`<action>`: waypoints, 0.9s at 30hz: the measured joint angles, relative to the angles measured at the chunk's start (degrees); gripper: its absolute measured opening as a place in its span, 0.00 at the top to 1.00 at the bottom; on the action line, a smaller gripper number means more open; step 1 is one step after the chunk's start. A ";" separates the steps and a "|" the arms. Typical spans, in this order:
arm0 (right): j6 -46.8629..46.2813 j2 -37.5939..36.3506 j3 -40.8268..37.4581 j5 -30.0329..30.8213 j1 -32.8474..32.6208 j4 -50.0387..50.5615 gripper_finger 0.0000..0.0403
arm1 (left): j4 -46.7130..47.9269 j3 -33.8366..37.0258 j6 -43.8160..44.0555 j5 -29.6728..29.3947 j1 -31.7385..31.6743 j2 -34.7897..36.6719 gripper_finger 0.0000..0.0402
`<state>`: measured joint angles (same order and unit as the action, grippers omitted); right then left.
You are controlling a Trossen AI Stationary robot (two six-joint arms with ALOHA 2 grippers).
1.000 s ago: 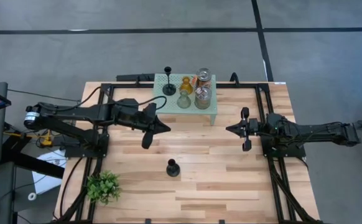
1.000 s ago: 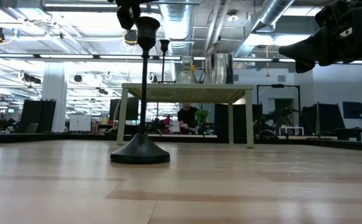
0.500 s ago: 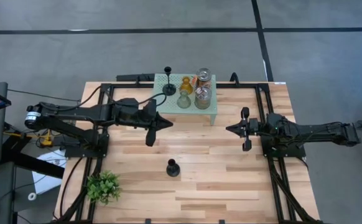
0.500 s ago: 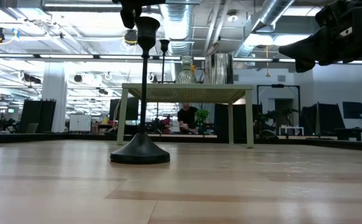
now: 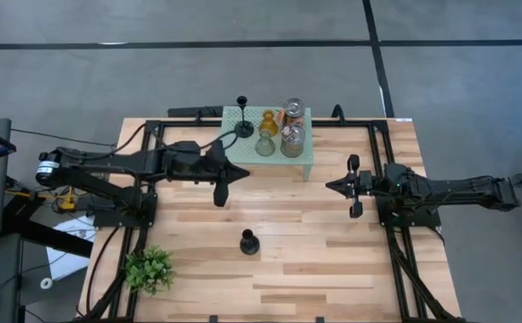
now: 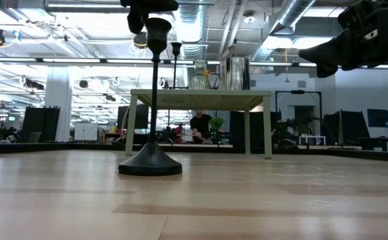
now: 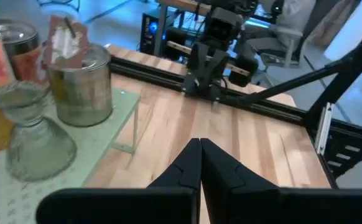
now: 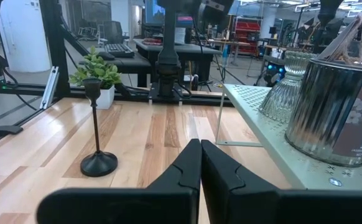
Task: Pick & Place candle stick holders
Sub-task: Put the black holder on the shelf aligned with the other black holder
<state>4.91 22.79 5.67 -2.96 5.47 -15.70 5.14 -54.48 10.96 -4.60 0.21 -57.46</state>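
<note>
A black bell-shaped holder [image 5: 248, 240] stands on its round base on the bare wood near the table's middle; it also shows in the low view [image 6: 151, 100] and the right wrist view [image 8: 97, 134]. A second black holder [image 5: 242, 117], an amber one [image 5: 268, 118], a greyish ribbed glass one [image 5: 265, 144] and two silvery jars [image 5: 291, 140] stand on the mint-green rack [image 5: 308, 161]. My left gripper [image 5: 246, 173] is shut and empty, just in front of the rack's near edge. My right gripper [image 5: 327, 185] is shut and empty, right of the rack.
A green leafy plant [image 5: 149, 269] stands at the near left corner. Black frame rails [image 5: 382, 170] run along the table's sides and back. Bare wood lies between the two grippers and around the lone black holder.
My left gripper has drifted a little toward the table's far edge and the rack, staying shut. Nothing else has moved.
</note>
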 joint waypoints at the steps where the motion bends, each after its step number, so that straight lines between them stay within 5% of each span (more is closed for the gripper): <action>1: 0.00 0.00 0.00 0.00 -0.01 0.01 1.00 | 0.57 -0.26 0.54 -0.14 0.00 0.09 0.99; 11: 0.00 0.00 0.00 0.00 -0.01 0.23 1.00 | 15.52 -8.99 7.21 -10.80 4.67 -0.16 0.99; 22: 0.00 0.02 0.00 0.00 -0.01 0.43 1.00 | 25.45 -19.15 16.67 -10.51 8.45 -6.07 1.00; 27: 0.00 0.00 0.00 0.00 0.00 0.56 1.00 | 29.51 -19.69 26.18 -2.88 8.39 -10.53 1.00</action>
<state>4.91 22.79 5.67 -2.96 5.47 -15.14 34.65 -74.17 37.14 -7.48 8.60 -68.00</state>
